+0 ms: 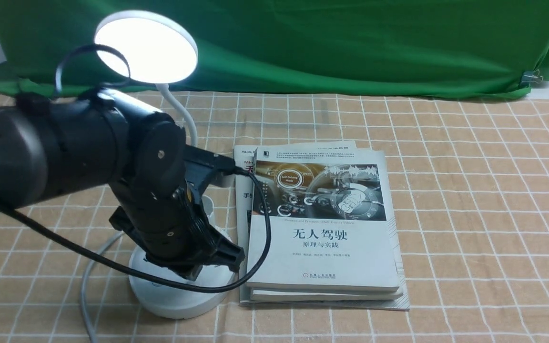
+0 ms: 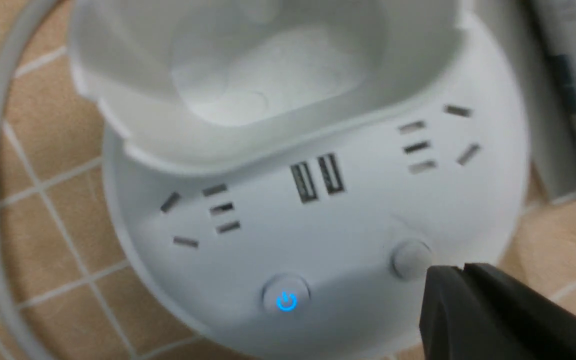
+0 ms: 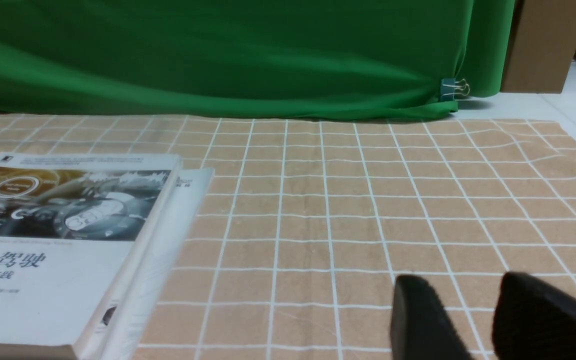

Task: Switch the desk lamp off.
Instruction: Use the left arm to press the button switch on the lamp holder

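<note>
Firstly, desk lamp (image 1: 147, 47): white, stood at the table's front left on a tan checked cloth (image 1: 446, 190), disc head lit. Its round base (image 2: 348, 230) carried a cup holder (image 2: 268, 75), sockets, a power button (image 2: 286, 301) glowing blue and a plain button (image 2: 410, 260). Left gripper (image 2: 460, 272): clenched, jaws pressed together with nothing between them, tip just beside the plain button; contact could not be told. Books (image 1: 324, 228): stacked, just right of the base. Right gripper (image 3: 463, 280): released, jaws apart, empty, well above bare cloth, well apart from the lamp.
</note>
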You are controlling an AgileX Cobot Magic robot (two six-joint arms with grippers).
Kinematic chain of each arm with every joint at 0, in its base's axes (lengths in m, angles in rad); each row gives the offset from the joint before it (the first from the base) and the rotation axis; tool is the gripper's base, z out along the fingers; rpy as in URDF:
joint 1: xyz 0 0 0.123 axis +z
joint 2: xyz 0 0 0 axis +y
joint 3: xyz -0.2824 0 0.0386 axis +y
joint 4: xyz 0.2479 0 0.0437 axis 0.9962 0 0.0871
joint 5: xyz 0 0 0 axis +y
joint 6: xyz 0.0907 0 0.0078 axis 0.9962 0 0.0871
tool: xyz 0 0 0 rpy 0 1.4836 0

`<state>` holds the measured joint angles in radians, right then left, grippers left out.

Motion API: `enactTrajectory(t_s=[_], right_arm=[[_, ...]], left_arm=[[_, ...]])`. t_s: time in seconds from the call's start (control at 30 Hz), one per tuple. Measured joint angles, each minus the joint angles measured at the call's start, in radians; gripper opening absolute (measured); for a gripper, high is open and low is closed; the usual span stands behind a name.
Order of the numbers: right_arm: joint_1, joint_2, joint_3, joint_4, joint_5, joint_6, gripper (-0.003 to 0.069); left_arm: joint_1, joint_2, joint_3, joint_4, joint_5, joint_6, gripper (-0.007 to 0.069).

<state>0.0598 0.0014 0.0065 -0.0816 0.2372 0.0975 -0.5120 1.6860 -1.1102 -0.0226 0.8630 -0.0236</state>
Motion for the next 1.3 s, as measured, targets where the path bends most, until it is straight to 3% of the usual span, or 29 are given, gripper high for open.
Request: enactTrajectory(t_s=[0.37, 0.93, 1.3], right_arm=[[0.0, 0.0, 0.0, 0.0, 0.0, 0.0, 0.0242], [0.0, 0.0, 0.0, 0.0, 0.0, 0.0, 0.0242], [0.0, 0.0, 0.0, 0.0, 0.0, 0.0, 0.0242]], left_arm=[[0.0, 0.067, -0.003, -0.021, -0.012, 0.015, 0.0006], [0.0, -0.109, 0.014, -0.06, 0.002, 0.012, 0.0006], [0.001, -0.017, 0.109, -0.013, -0.15, 0.009, 0.0006]])
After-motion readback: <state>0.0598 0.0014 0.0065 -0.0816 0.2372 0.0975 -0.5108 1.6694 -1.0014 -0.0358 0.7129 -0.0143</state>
